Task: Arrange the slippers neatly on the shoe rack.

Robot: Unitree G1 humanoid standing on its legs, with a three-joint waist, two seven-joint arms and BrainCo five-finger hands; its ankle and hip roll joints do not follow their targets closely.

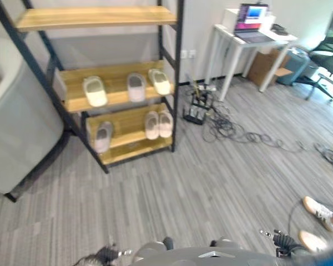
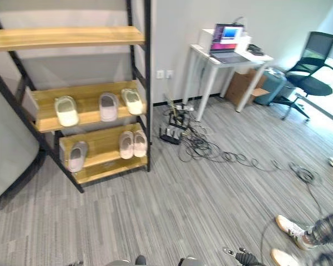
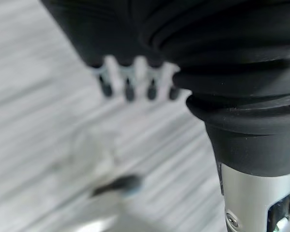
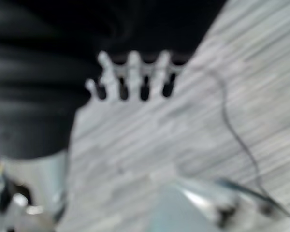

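The shoe rack (image 1: 122, 94) has a black frame and wooden shelves and stands at the far left. Its middle shelf holds a cream slipper (image 1: 94, 91), a grey-white slipper (image 1: 136, 87) and another cream slipper (image 1: 160, 81), spaced apart. On the lower shelf a grey slipper (image 1: 103, 136) lies at the left, and a pale pair (image 1: 158, 124) sits side by side at the right. The top shelf is bare. My left hand (image 3: 129, 83) hangs over the grey floor with straight fingers and holds nothing. My right hand (image 4: 133, 72) hangs the same way, open, far from the rack.
A grey upholstered seat (image 1: 16, 122) stands left of the rack. A tangle of cables (image 1: 227, 124) lies on the floor by a white desk (image 1: 241, 41) with a laptop. An office chair (image 1: 327, 52) is at the far right. A person's shoes (image 1: 322, 213) are at the lower right.
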